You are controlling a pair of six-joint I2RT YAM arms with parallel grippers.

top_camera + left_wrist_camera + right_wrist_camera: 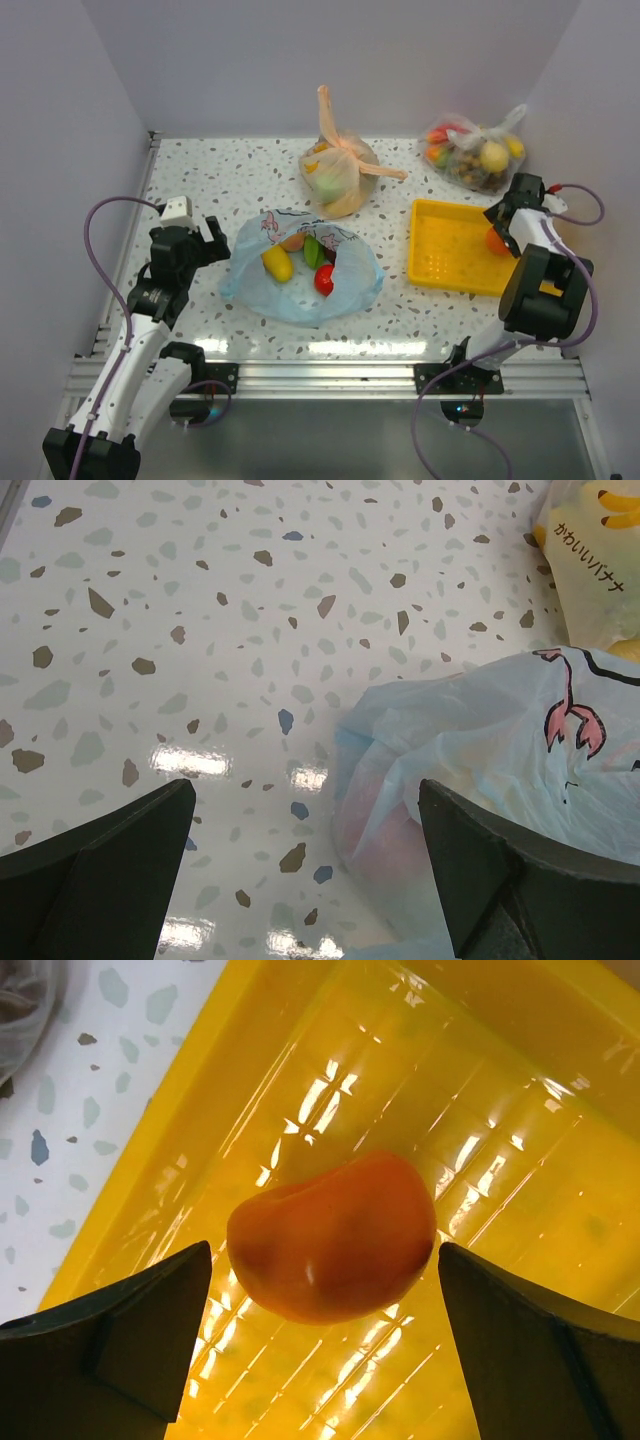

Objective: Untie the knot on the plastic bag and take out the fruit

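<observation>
Now the right gripper (322, 1260), jaws spread, flanks the orange fruit (335, 1235) in the yellow tray (500, 1080): lift straight up. Left gripper (305, 790) gapes beside the plastic bag (500, 740).

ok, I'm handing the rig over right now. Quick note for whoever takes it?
Left gripper: open, empty, above the table beside the light blue bag, at its left edge.
Right gripper: open over the yellow tray. An orange fruit sits between its fingers, apparently lying in the tray.
Done: no knot visible, the bag's mouth lies open, one fruit is out.
Left: the yellow piece, green piece and red piece are still in the bag, with possibly more under the plastic.
</observation>
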